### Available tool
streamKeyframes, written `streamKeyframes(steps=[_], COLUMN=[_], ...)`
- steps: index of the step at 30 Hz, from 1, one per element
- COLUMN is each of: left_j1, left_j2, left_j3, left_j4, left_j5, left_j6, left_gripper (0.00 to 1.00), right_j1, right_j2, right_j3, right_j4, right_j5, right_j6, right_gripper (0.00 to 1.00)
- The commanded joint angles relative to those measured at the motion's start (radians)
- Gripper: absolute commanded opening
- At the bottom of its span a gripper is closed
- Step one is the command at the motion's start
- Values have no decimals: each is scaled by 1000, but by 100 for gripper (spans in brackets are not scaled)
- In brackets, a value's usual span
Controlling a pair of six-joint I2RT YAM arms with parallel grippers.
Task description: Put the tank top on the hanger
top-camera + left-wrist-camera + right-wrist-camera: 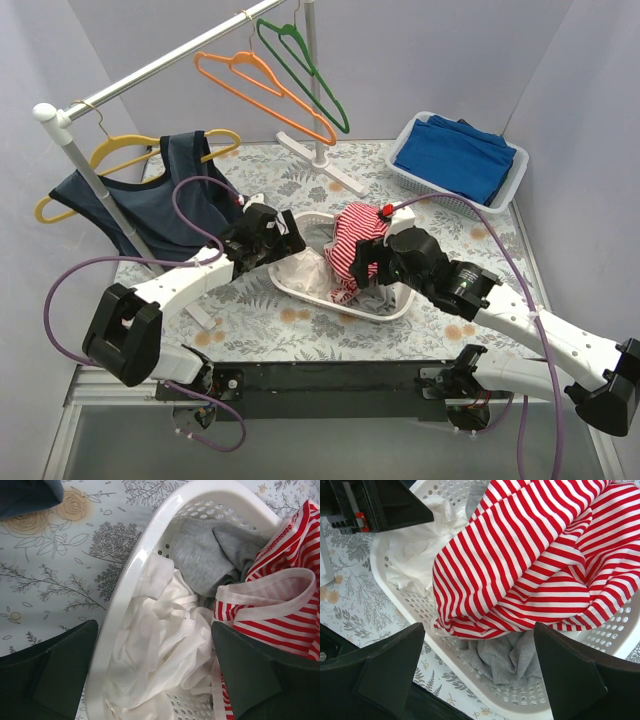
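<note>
The red-and-white striped tank top [356,236] lies bunched on top of other clothes in a white laundry basket [385,314] at the table's middle. It also shows in the left wrist view [285,605] and the right wrist view [520,555]. The orange hanger [265,90] hangs empty on the rail at the back. My left gripper [278,240] is open over the basket's left rim [135,570], straddling white cloth [160,645]. My right gripper [368,264] is open above the basket's near right edge [485,695], just short of the tank top, holding nothing.
A grey cloth [510,655] lies under the tank top. A green hanger [305,65] hangs beside the orange one. A navy tank top [165,195] hangs on a yellow hanger at left. Folded blue cloth [460,155] fills a tray at back right. The rack's pole [312,70] stands behind the basket.
</note>
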Motion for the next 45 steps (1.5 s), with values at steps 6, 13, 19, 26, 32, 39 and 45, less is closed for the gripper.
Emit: streamKeyframes(steps=[6, 13, 19, 26, 32, 39, 45], left_j1=[-168, -297, -347, -415, -452, -492, -512], left_j2=[93, 264, 404, 542, 633, 711, 754], left_j3=[75, 228, 389, 532, 627, 719, 771], left_j4=[-17, -50, -47, -26, 43, 97, 135], left_j5=[-77, -135, -127, -114, -78, -8, 61], left_j6=[-102, -146, -104, -88, -43, 34, 81], left_gripper=[98, 98, 98, 98, 98, 98, 98], right_j1=[-7, -195, -390, -510, -518, -530, -570], right_j2=[-29, -1, 6, 5, 2, -15, -3], right_j3=[90, 142, 218, 241, 232, 198, 173], right_j4=[-72, -157, -155, -140, -135, -135, -134], right_j5=[175, 283, 163, 102, 97, 134, 141], right_j6=[1, -40, -92, -77, -68, -71, -85], right_gripper=[99, 99, 99, 99, 99, 99, 99])
